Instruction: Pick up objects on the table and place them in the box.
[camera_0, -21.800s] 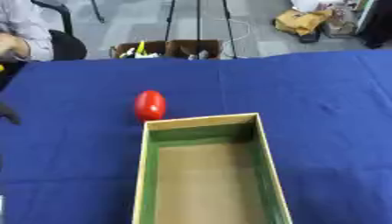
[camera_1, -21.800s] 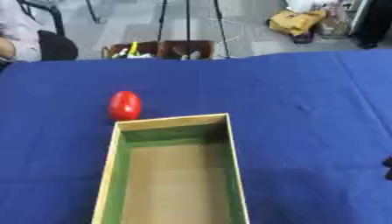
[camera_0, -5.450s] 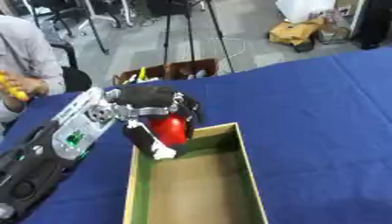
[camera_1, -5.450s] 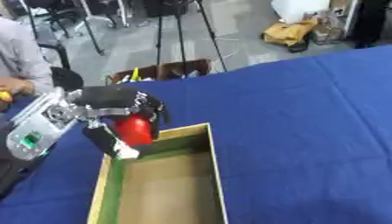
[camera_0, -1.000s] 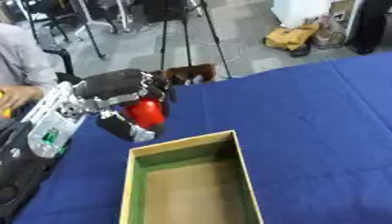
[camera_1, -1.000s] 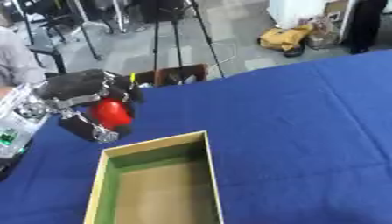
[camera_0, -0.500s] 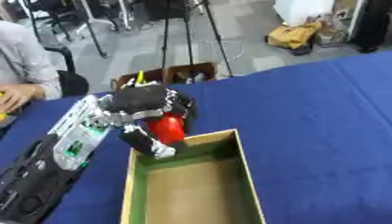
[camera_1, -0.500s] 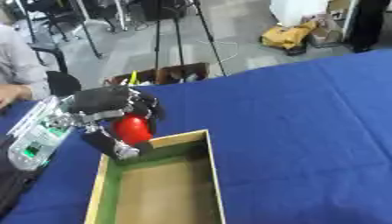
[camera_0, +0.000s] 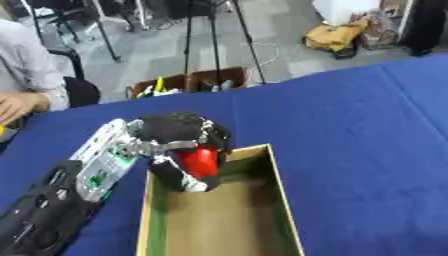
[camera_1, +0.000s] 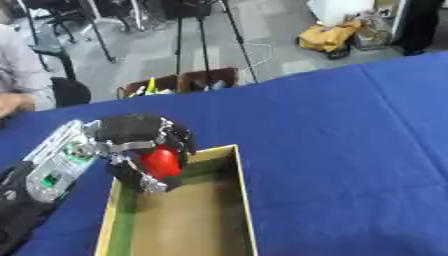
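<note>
Left eye view shows the robot's left hand (camera_0: 179, 145) over the far left corner of the box (camera_0: 284, 215), and its fingers (camera_0: 194, 182) are curled round a red object (camera_0: 201, 161) (rounded and smooth, perhaps a toy fruit, but I cannot say which). The red object hangs just above the far end of the box, close to its far wall and nearer to the left wall; it does not seem to touch the cardboard floor yet. The box is long and open, with green inner walls and a brown floor, and it stands on the blue worktop (camera_0: 367, 125) toward the near edge. Nothing else lies inside it as far as the views show.

The right hand shows in no view.

The step in hand, as I judge it, is the placing: the object is already carried to the box and only the release is left. The next move calls for lowering the hand a little more inside the walls and then opening the fingers, so that the object drops a short way and does not bounce or roll out. The hand should stay clear of the left wall, because the fingers are near it.
</note>
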